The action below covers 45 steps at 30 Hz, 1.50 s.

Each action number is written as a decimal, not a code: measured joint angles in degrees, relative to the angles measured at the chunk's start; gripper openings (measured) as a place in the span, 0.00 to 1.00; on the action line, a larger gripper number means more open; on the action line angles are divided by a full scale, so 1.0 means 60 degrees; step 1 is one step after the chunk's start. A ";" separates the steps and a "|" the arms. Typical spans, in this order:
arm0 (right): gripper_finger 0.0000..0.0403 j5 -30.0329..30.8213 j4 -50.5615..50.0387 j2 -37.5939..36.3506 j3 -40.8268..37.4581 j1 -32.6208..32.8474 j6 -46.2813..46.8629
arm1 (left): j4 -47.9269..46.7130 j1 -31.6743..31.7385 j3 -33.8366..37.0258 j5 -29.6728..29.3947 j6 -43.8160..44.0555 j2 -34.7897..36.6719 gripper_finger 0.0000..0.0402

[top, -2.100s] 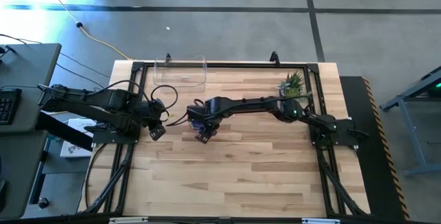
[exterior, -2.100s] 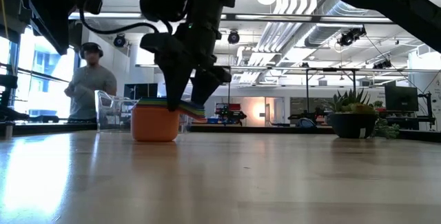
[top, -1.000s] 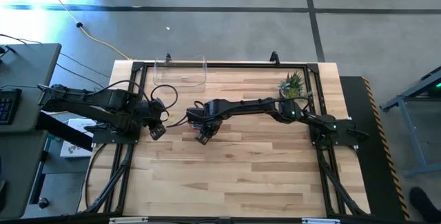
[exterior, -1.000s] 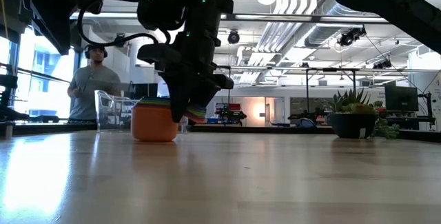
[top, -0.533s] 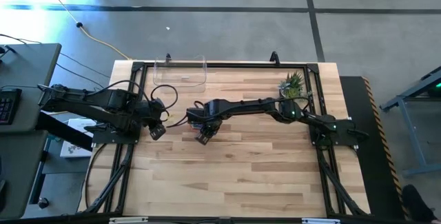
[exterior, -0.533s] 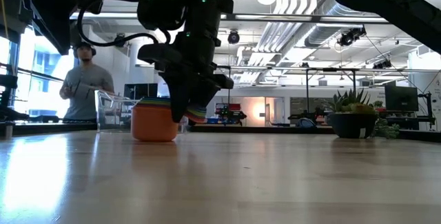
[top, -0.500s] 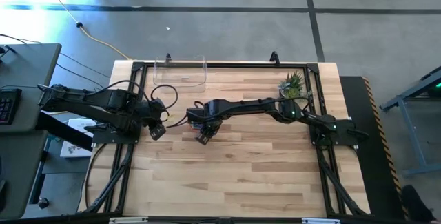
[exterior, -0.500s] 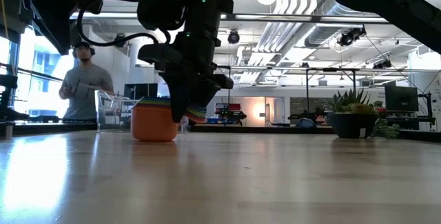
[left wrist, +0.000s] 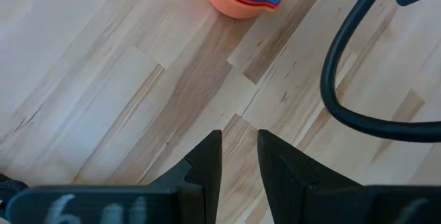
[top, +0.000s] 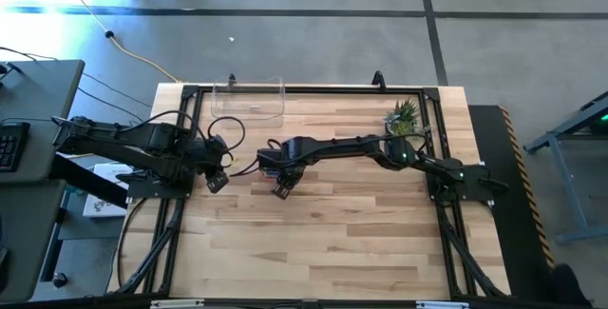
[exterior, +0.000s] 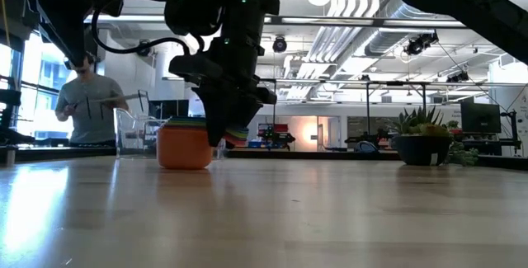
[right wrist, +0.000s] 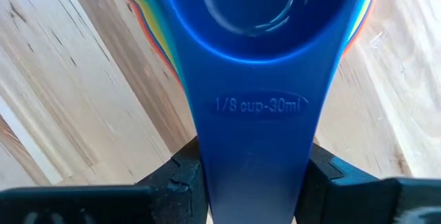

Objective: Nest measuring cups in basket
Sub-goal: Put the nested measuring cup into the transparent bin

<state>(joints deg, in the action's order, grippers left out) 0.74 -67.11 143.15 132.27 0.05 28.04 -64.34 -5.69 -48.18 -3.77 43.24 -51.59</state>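
one gripper (right wrist: 251, 182) around cup handle (right wrist: 251, 134)

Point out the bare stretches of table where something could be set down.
Widest bare stretch: the near half of the table, below both arms. Also bare wood between the basket and the plant. It is crowded around the stacked measuring cups, where the right hand grips the handles, the left hand close beside.

The nested measuring cups (exterior: 185, 143) stood on the bench (top: 323, 223), left of centre. The basket (top: 249, 98) was behind them. The plant (top: 403, 116) stood far right.
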 joint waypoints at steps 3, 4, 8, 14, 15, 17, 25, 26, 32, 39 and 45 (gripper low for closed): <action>0.31 0.0021 0.0002 -0.0018 0.0000 0.0000 -0.0045 | 0.0000 0.0011 0.0000 -0.0178 0.0000 0.0000 0.21; 0.31 -0.0013 -0.0001 -0.0018 0.0000 0.0000 -0.0145 | 0.0000 0.0011 0.0000 -0.0300 0.0004 0.0000 0.21; 0.31 -0.0211 -0.0002 -0.0020 0.0011 -0.0004 -0.0196 | 0.0000 0.0028 0.0000 -0.0473 0.0000 0.0000 0.21; 0.31 0.0089 0.0004 -0.0197 0.0436 -0.0005 -0.0508 | 0.0000 0.0333 0.0000 -0.0473 -0.0059 0.0003 0.21; 0.31 0.0078 -0.0089 -0.0246 0.0441 -0.0037 -0.0506 | -0.0003 0.0408 0.0000 -0.0469 -0.0118 0.0004 0.21; 0.31 0.0061 -0.0072 -0.0337 0.0452 -0.0112 -0.0508 | -0.0004 0.0565 0.0000 -0.0469 -0.0224 0.0004 0.21; 0.31 -0.0069 -0.0064 -0.0591 0.0450 -0.0491 -0.0690 | -0.0004 0.1209 0.0000 -0.0477 -0.0360 0.0017 0.21; 0.31 -0.0096 -0.0071 -0.0635 0.0444 -0.0529 -0.0696 | -0.0004 0.1289 0.0000 -0.0477 -0.0412 0.0022 0.21; 0.31 -0.0089 0.0290 -0.0978 0.0453 -0.0938 -0.0927 | 0.0000 0.1886 0.0000 -0.0477 -0.0499 0.0022 0.21; 0.31 -0.0042 0.0959 -0.1124 0.0457 -0.1543 -0.1268 | 0.0283 0.2792 0.0000 -0.0488 -0.0503 0.0022 0.21; 0.31 -0.0078 0.2032 -0.1243 0.0455 -0.2056 -0.1510 | 0.0864 0.3637 0.0000 -0.0499 -0.0894 0.0022 0.21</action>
<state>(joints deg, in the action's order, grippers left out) 0.27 -54.92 135.70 135.00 -12.28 18.98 -59.15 16.13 -48.18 -6.76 37.88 -51.46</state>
